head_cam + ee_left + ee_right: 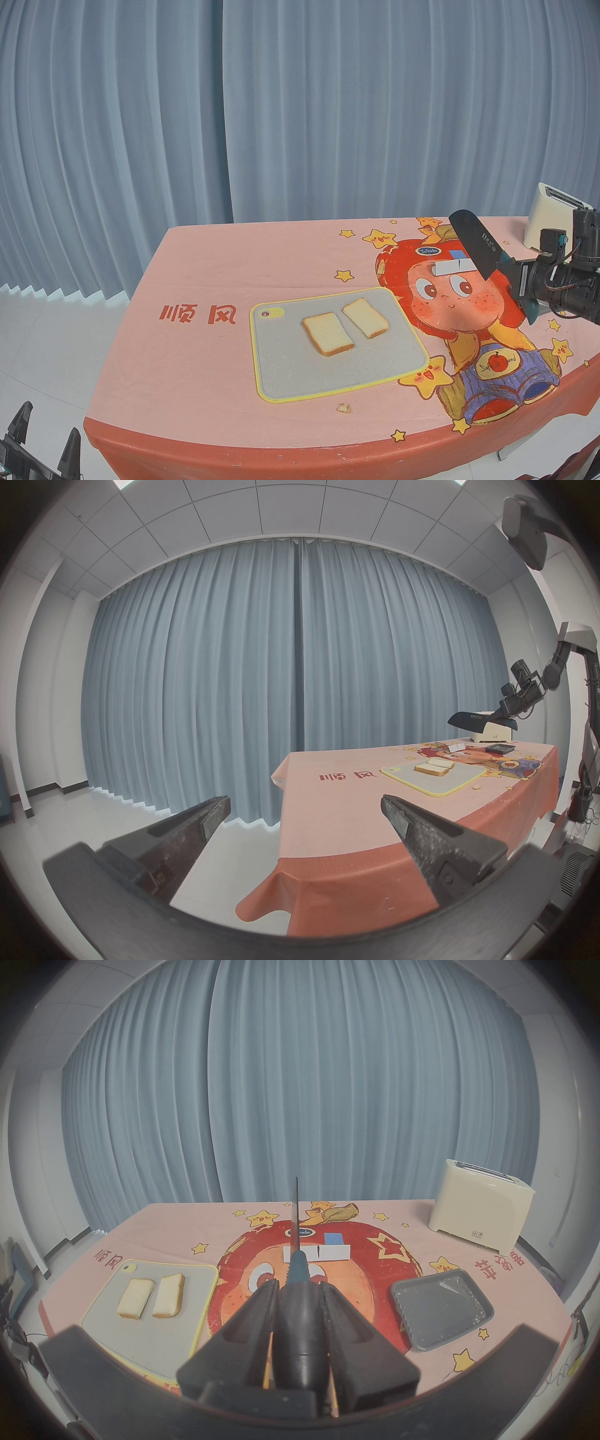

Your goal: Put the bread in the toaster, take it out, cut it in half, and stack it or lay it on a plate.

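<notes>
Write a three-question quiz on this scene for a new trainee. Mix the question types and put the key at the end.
1. Multiple choice: what does the right gripper hold?
A) a knife
B) a fork
C) a spoon

2. True or false: both bread pieces lie on the cutting board.

3. Fill in the blank: the left gripper is ____ and holds nothing.

Key: 1 A; 2 true; 3 open.
</notes>
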{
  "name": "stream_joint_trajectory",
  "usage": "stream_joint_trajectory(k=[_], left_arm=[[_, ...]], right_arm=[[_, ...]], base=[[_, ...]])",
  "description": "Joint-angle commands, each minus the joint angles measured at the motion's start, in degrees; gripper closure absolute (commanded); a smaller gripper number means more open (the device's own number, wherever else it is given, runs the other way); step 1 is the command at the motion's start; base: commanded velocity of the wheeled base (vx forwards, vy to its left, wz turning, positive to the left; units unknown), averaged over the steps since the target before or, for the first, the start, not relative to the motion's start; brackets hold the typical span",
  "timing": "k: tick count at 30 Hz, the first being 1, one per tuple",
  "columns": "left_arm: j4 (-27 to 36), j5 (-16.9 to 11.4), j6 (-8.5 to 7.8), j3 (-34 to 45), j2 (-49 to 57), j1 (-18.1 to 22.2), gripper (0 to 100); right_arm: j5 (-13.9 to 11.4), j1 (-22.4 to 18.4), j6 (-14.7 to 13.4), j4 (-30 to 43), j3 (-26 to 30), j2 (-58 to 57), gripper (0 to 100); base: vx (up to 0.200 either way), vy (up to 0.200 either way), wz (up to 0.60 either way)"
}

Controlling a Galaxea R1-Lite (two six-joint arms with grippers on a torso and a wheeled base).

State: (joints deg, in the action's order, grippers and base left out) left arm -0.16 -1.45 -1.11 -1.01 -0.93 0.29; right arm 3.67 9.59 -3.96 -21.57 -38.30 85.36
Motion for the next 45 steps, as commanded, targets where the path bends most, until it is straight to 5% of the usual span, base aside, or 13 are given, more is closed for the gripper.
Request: stream_joint_trajectory(k=[1,17,33,45], left_arm=[[0.0,0.1,0.14,1.0,0.9,0.0,0],[0.0,0.1,0.23,1.0,0.9,0.0,0],[0.0,0.1,0.41,1.0,0.9,0.1,0],[-0.1,0.1,0.85,1.0,0.9,0.1,0]], right_arm=[[0.1,0.4,0.0,-0.1,0.1,0.1,100],[0.2,0.4,-0.1,-0.1,-0.2,1.0,100],[0.1,-1.2,0.0,-4.1,0.0,5.4,100],[1.5,7.4,-0.8,-4.8,0.7,9.5,100]], base=[[0.0,-0.2,0.0],[0.0,-0.2,0.0],[0.0,0.0,0.0],[0.0,0.0,0.0]])
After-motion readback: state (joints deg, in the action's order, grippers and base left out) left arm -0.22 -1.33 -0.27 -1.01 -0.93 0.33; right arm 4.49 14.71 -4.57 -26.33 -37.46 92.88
